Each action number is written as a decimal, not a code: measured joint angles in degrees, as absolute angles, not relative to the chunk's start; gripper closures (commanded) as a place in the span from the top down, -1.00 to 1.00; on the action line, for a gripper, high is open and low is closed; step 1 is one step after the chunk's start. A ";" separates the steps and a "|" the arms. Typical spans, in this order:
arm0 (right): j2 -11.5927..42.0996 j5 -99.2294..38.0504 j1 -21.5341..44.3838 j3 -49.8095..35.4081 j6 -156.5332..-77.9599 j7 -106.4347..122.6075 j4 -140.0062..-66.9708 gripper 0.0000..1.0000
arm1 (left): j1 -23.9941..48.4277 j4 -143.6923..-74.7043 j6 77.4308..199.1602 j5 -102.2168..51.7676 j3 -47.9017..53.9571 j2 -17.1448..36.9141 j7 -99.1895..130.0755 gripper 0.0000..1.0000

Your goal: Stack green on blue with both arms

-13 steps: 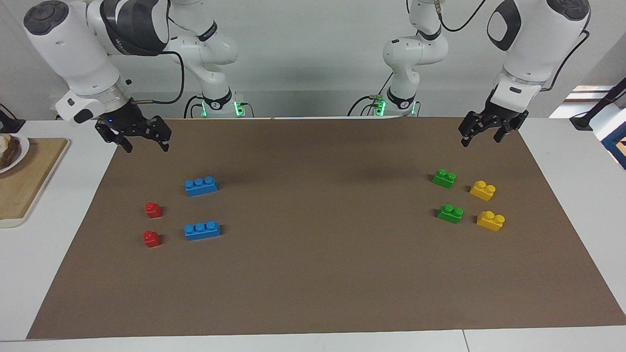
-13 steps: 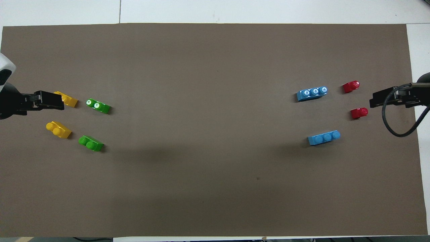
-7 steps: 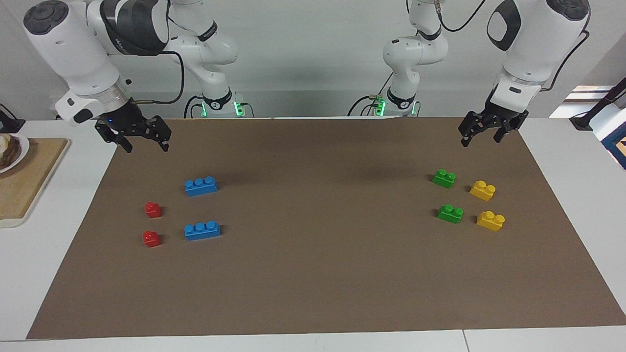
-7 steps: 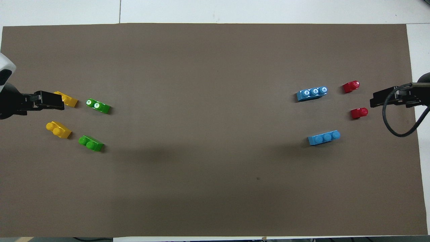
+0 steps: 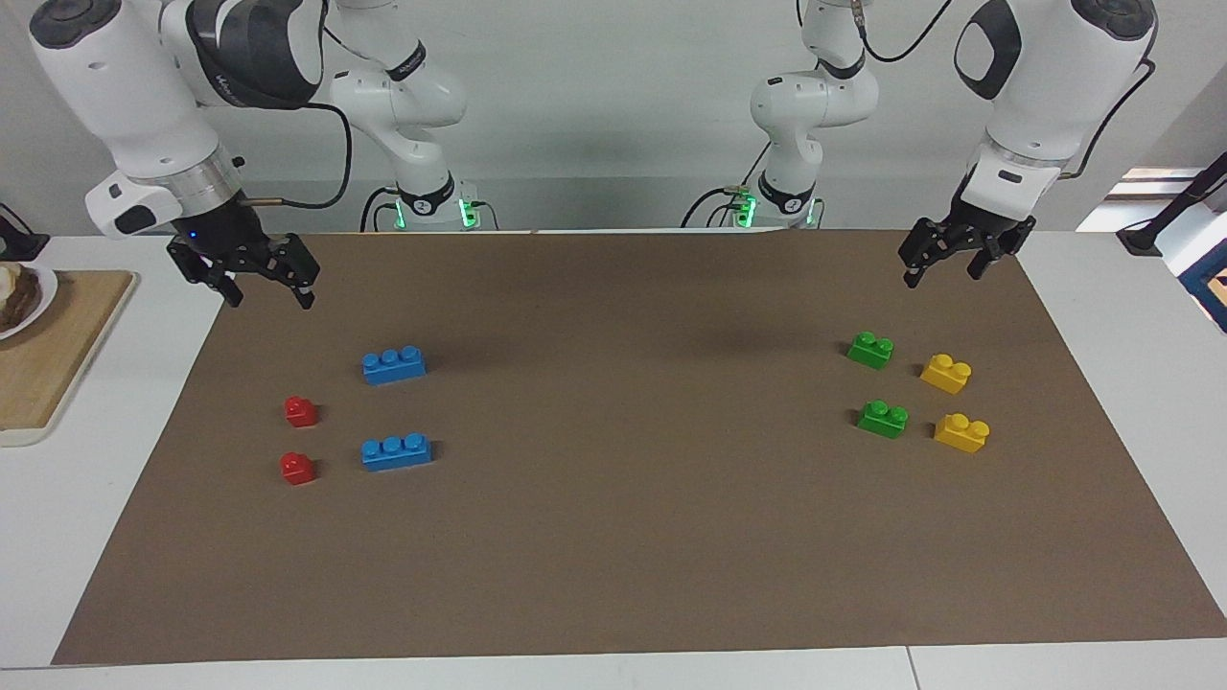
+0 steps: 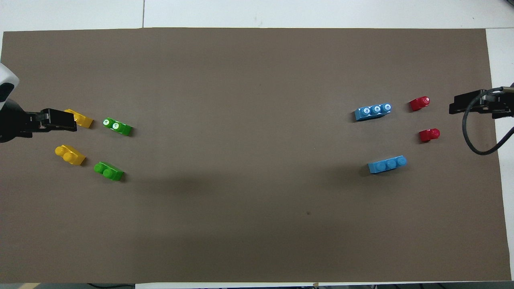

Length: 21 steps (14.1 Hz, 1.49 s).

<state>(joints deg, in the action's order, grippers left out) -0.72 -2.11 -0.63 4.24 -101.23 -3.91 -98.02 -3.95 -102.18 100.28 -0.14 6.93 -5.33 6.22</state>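
Two green bricks (image 5: pixel 870 350) (image 5: pixel 883 419) lie on the brown mat (image 5: pixel 613 537) toward the left arm's end, seen from above as green bricks (image 6: pixel 108 171) (image 6: pixel 117 126). Two blue three-stud bricks (image 5: pixel 394 364) (image 5: pixel 396 451) lie toward the right arm's end, also blue bricks (image 6: pixel 387 164) (image 6: pixel 373 111) in the overhead view. My left gripper (image 5: pixel 941 276) (image 6: pixel 60 120) hangs open over the mat's edge near the green and yellow bricks, holding nothing. My right gripper (image 5: pixel 268 299) (image 6: pixel 466 105) hangs open over the mat's edge at its own end, empty.
Two yellow bricks (image 5: pixel 946 373) (image 5: pixel 961 432) sit beside the green ones, closer to the left arm's end. Two small red bricks (image 5: pixel 301 411) (image 5: pixel 297 468) sit beside the blue ones. A wooden board (image 5: pixel 48 355) with a plate lies off the mat at the right arm's end.
The right gripper has shifted outward toward its end of the table, away from the red bricks. The left arm and all bricks have stayed put.
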 measured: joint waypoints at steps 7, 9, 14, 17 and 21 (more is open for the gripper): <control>3.33 -4.52 -0.65 4.02 -103.14 -27.83 -97.50 1.00 | -4.04 -102.44 99.76 -0.14 6.54 -5.39 6.91 1.00; 5.80 -7.96 -1.24 4.10 -103.60 -34.28 -96.64 1.00 | -4.04 -103.15 99.82 -0.14 6.53 -5.60 11.21 1.00; 13.40 -16.32 -3.48 4.17 -104.70 -52.12 -93.14 1.00 | -4.04 -109.18 106.18 -0.14 6.58 -6.63 29.21 1.00; 17.85 -18.70 -3.69 4.18 -106.39 -56.90 -91.59 1.00 | -4.04 -112.29 109.25 -0.14 6.59 -6.60 40.29 1.00; 22.15 -19.30 -3.68 4.06 -107.32 -59.13 -90.92 1.00 | -4.05 -115.51 115.22 -0.15 6.56 -3.96 48.73 1.00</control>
